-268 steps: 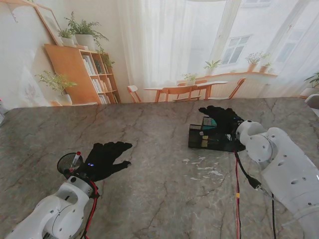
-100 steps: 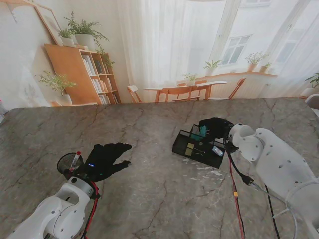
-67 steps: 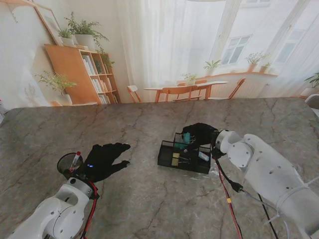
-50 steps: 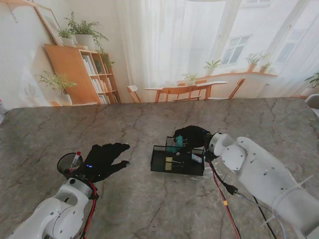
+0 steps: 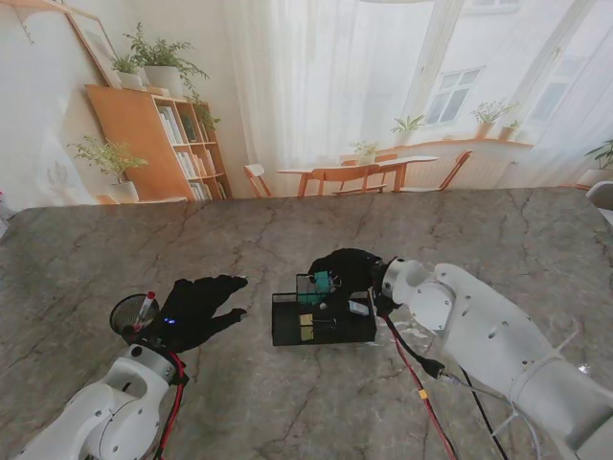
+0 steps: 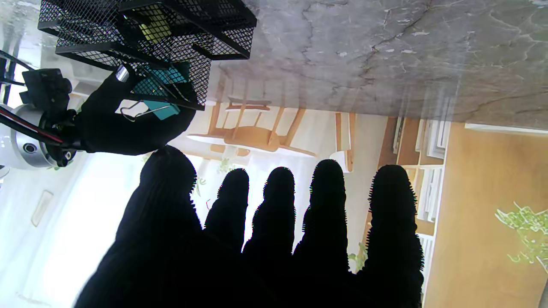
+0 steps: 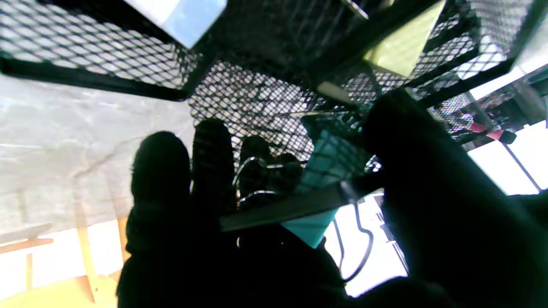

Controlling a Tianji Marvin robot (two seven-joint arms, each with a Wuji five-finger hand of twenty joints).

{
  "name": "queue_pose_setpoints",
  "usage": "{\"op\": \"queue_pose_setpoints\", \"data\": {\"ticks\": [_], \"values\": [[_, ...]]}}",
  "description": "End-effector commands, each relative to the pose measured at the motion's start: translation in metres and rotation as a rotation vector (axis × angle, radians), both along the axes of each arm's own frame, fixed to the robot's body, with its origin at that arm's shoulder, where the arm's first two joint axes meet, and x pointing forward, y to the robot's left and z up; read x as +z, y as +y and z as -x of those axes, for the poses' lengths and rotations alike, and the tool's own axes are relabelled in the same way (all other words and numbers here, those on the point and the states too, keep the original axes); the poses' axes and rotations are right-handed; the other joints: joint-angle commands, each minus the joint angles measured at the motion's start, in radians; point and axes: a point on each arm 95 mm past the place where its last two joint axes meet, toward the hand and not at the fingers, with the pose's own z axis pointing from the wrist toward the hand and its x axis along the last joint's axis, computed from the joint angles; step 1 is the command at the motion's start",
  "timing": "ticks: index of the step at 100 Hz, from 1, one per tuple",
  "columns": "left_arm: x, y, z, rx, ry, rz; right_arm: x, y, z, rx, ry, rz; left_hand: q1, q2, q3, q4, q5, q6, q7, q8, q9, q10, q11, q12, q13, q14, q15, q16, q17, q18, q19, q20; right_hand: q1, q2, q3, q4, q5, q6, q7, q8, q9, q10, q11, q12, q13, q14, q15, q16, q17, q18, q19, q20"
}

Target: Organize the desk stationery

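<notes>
- A black mesh organizer tray [image 5: 321, 319] is seen resting on the grey marbled counter [image 5: 287, 402], near the middle of its surface, well away from every edge.
- The right robot hand [image 5: 347, 271] is closed over the tray's far rim; in the right wrist view its fingers [image 7: 212, 158] are curled around the mesh wall and the thumb is pressed against the other side of it.
- A teal binder clip [image 5: 322, 282] is noted at the same far rim, touching the right robot hand; from the left wrist view [image 6: 160, 92] it is seen clipped on or caught at the mesh wall, and which of the two cannot be told.
- A yellow binder clip is seen inside the tray, in a compartment toward its left end; a pale small item [image 5: 359, 308] lies in the compartment at its right end, too small to identify.
- The left robot hand [image 5: 196, 307] is held flat over the counter toward the left side, palm down, fingers [image 6: 278, 205] spread apart, nothing in it.
- A round black mesh cup [image 5: 131, 313] is seen just left of the left robot hand, with a red-capped pen [image 5: 146, 305] standing in it.
- The tray and the left robot hand are apart, with bare counter between them.
</notes>
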Motion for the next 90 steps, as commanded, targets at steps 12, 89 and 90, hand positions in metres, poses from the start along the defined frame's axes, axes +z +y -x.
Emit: {"op": "queue_pose_setpoints", "data": {"ticks": [12, 89, 90], "values": [[-0.001, -0.002, 0.003, -0.002, 0.001, 0.012, 0.005, 0.000, 0.008, 0.002, 0.021, 0.021, 0.006, 0.043, -0.007, -0.057, 0.026, 0.009, 0.013, 0.012, 0.007, -0.009, 0.002, 0.008, 0.011, -0.008, 0.004, 0.003, 0.000, -0.022, 0.024, 0.033, -0.039, 0.137, 0.076, 0.098, -0.057, -0.145, -0.092, 0.079, -0.133, -0.014, -0.033, -0.010, -0.053, -0.016, 0.065, 0.042, -0.097, 0.069, 0.027, 0.070], [0.000, -0.004, 0.005, -0.014, -0.015, 0.027, 0.054, -0.008, 0.034, -0.118, -0.035, -0.039, 0.001, 0.043, -0.009, -0.057, 0.015, 0.009, 0.007, 0.010, -0.001, -0.008, -0.001, 0.007, -0.003, -0.008, -0.004, -0.001, -0.015, -0.016, 0.010, 0.028, -0.211, 0.498, -0.251, 0.122, -0.248, -0.051, -0.318, 0.067, -0.339, 0.083, -0.372, -0.042, -0.310, 0.122, -0.251, 0.017, -0.478, 0.235, -0.148, 0.128], [0.000, -0.004, 0.005, -0.015, -0.015, 0.027, 0.055, -0.009, 0.035, -0.123, -0.041, -0.045, 0.000, 0.042, -0.009, -0.058, 0.016, 0.010, 0.008, 0.010, -0.001, -0.007, -0.001, 0.007, -0.004, -0.008, -0.005, -0.001, -0.017, -0.015, 0.008, 0.027, -0.210, 0.500, -0.252, 0.122, -0.250, -0.055, -0.319, 0.067, -0.340, 0.083, -0.374, -0.042, -0.314, 0.119, -0.256, 0.016, -0.484, 0.233, -0.151, 0.128]]}}
